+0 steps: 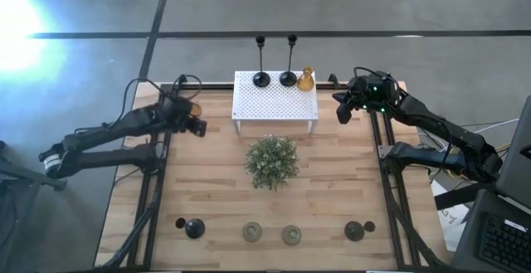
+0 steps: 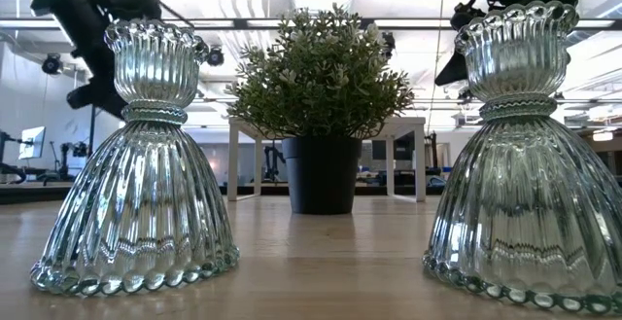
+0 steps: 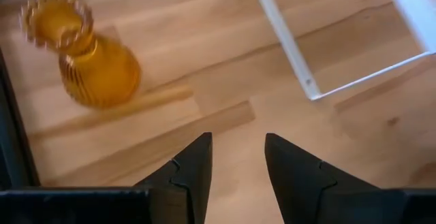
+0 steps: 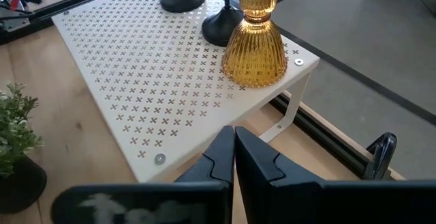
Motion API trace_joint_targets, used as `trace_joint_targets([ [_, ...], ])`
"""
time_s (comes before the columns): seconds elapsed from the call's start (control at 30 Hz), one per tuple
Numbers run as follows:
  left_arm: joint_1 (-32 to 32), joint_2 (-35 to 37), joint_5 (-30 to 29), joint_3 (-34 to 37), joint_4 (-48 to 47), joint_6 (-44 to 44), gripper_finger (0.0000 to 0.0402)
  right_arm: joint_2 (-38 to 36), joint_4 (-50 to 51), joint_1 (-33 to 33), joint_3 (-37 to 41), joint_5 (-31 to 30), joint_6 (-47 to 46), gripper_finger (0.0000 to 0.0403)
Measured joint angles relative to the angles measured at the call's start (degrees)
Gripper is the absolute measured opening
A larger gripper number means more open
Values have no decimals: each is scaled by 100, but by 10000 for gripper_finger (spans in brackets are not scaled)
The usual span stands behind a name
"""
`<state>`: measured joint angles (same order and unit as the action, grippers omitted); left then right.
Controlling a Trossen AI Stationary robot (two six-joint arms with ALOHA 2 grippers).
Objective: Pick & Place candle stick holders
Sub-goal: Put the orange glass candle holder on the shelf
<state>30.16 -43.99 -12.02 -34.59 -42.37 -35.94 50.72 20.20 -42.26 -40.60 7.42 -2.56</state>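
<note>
The left gripper's point(image 3: 237, 157) fingers gape empty near one amber holder point(image 3: 85, 57) on the tabletop point(image 3: 225, 101), the right gripper's point(image 4: 234, 146) fingers meet empty beside the white stand point(image 4: 136, 67) bearing one amber holder point(image 4: 255, 43) and two tall black ones point(image 1: 275, 60), with two green holders point(image 1: 271, 233) and two short black ones point(image 1: 274, 229) on the near edge.

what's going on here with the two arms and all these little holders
The robot is sorting candle stick holders onto the white perforated stand. Two tall black holders and one amber glass holder already stand on it. The left hand is open, empty, over the table near a second amber holder beside the stand. The right hand is shut and empty by the stand's corner. Two pale glass holders and short black ones wait along the front edge, with the plant mid-table.
</note>
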Motion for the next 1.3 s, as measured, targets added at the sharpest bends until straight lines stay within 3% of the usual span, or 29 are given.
trace_joint_targets([
  [0.17,-30,9,-17,357,161,-242,139,0,1,0,0,0,1,8],
  [0.47,-32,4,-114,1048,1274,-476,139,0,-136,0,0,-2,23,8],
  [1.13,-30,-2,-606,1645,2058,-277,140,0,-264,0,0,-4,130,8],
  [1.2,-30,-2,-479,1673,2078,-347,140,0,-269,-1,0,-2,140,8],
  [1.3,-32,-2,161,1701,2025,-396,140,0,-279,0,0,-4,249,8],
])
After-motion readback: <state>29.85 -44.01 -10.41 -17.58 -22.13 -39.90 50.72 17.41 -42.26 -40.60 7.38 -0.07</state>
